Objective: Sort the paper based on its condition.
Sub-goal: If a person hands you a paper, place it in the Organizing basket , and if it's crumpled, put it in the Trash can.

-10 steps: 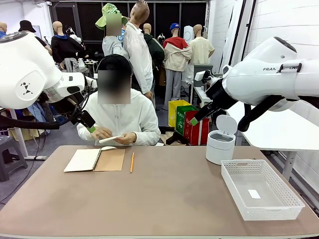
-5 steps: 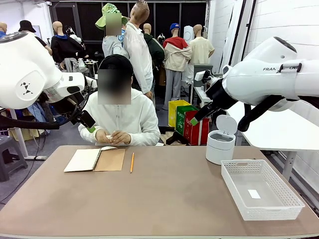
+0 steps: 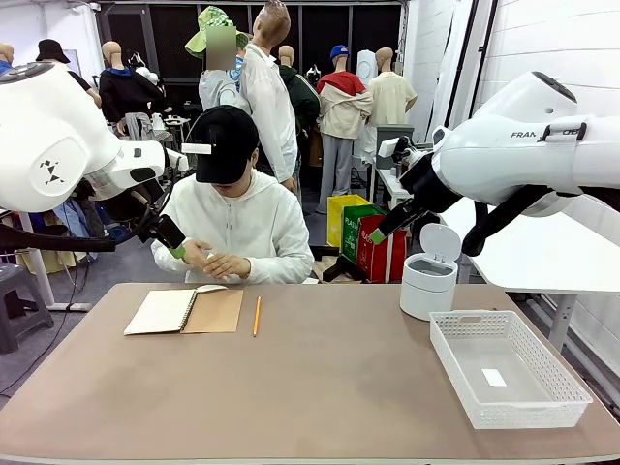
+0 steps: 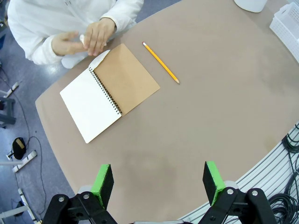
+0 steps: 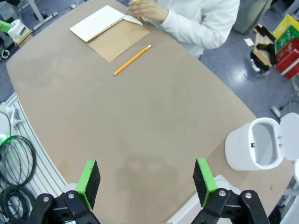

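Observation:
The paper [image 4: 82,38] is a scrap of white squeezed between the person's two hands [image 3: 218,262] at the far table edge, mostly hidden by them. An open spiral notebook [image 3: 184,311] [image 4: 110,91] [image 5: 110,28] lies in front of the person, and a yellow pencil [image 3: 257,316] [image 4: 160,68] [image 5: 132,60] lies beside it. My left gripper [image 3: 176,248] [image 4: 158,183] hangs open high over the table's left side, holding nothing. My right gripper [image 3: 380,232] [image 5: 146,183] also stands open and empty, raised above the right side near the bin.
A white bin [image 3: 428,273] [image 5: 259,144] with its lid up stands at the far right. In front of it sits a white mesh basket [image 3: 506,366] holding a small white slip. Bare brown tabletop [image 3: 320,387] spreads across the middle and front.
The person's hands have closed together over the paper, which was held out flatter a second ago. Neither arm has moved.

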